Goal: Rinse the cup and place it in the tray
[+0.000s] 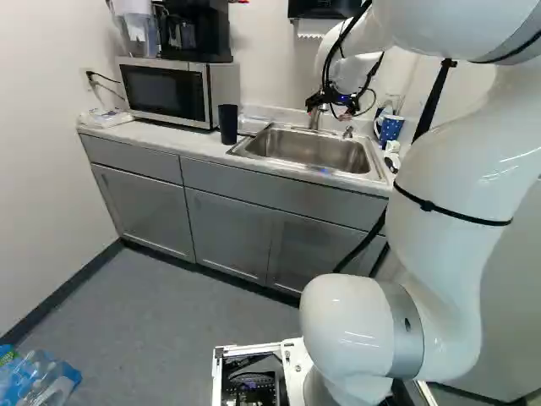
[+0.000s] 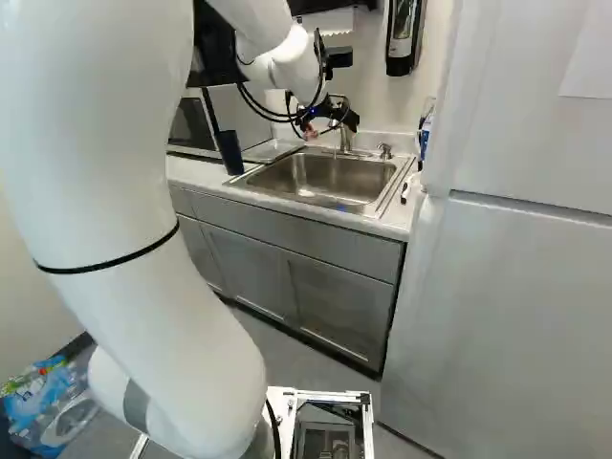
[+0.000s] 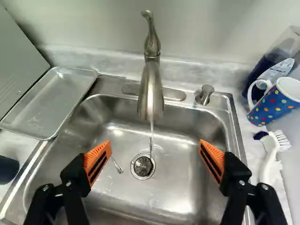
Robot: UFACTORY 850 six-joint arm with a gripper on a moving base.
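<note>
The gripper point(image 2: 332, 122) hung spread above the sink point(image 3: 183, 187). The dotted cup point(image 3: 274, 104) stood near the worktop's point(image 1: 156, 135) back right corner; the dark cup point(image 1: 228, 124) and tray point(image 3: 51, 103) sat beside the sink's left edge.

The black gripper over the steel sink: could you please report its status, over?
Black gripper open, holding nothing. Blue polka-dot mug and dark, plain cup beside steel sink, outside silver metal tray. Curved metal faucet ahead, water running.
</note>
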